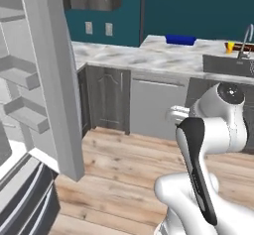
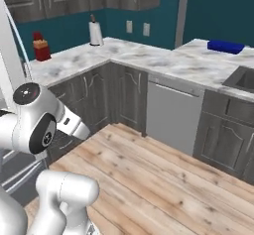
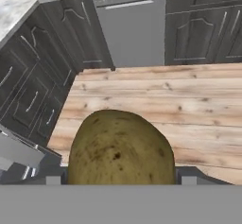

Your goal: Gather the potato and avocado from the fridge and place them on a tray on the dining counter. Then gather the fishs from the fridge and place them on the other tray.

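Fridge [image 1: 44, 80] door hangs open at left of the left base frame; one potato [image 3: 120, 150] sits pinched between my wide-spread jaws, bottom centre of the hand frame, over floorboards. Judgement: carry level, clear the worktop [image 1: 149, 55] edge, lower flat. One blue tray [image 1: 180, 39] upper right.

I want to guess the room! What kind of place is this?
A kitchen, most likely: a grey-white marbled counter over dark grey wood cabinets, a steel dishwasher front, and an open grey fridge door.
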Robot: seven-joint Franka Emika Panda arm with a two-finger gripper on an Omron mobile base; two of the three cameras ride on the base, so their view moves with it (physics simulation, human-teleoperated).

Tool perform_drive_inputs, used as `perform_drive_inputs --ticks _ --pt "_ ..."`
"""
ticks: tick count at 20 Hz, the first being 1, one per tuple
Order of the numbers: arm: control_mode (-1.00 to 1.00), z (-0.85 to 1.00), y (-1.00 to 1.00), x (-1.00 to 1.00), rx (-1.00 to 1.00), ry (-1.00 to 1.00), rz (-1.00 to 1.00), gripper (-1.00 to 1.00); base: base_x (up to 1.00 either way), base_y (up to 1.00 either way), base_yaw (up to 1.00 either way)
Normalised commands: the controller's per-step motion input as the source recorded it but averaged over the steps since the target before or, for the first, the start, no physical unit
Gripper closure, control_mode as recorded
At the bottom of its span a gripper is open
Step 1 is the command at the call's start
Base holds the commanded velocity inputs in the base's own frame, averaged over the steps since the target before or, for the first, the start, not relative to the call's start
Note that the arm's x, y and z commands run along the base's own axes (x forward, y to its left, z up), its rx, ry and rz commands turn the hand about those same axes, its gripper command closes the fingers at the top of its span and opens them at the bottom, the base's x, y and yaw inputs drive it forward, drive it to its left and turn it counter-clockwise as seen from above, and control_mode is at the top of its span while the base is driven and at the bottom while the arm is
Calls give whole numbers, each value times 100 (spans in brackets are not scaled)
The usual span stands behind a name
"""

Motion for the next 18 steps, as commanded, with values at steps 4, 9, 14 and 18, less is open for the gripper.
perform_drive_inputs --ticks 4,9,14,18 --pt "100 0 0 0 0 0 0 100 -29 -14 -35" --pt "100 0 0 0 0 0 0 100 -27 -19 -30" --pt "100 0 0 0 0 0 0 100 -8 -14 -24" --pt "100 0 0 0 0 0 0 100 12 -1 -15"
